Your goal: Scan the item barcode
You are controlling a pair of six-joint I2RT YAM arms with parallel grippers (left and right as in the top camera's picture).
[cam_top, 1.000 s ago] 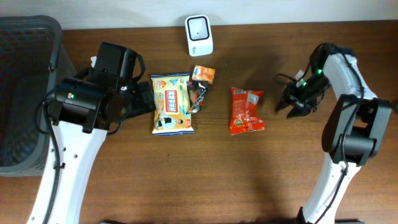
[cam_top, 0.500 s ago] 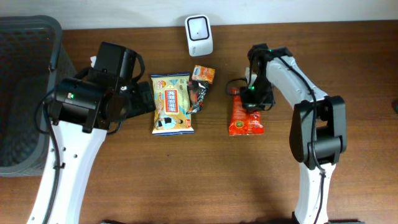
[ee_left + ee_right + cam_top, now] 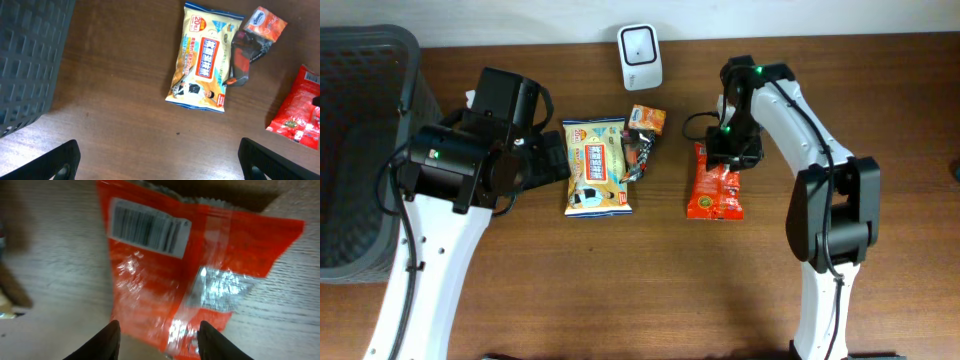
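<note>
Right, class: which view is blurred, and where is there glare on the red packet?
Right wrist view: soft and blurred, with white glare across the middle of the red packet; its barcode shows as smeared stripes. Overhead and left wrist views: sharp, evenly lit.

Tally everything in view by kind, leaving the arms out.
Packaged items: 4 (red packet, yellow pack, orange packet, dark wrapper)
White scanner: 1
Dark basket: 1
Total: 6
</note>
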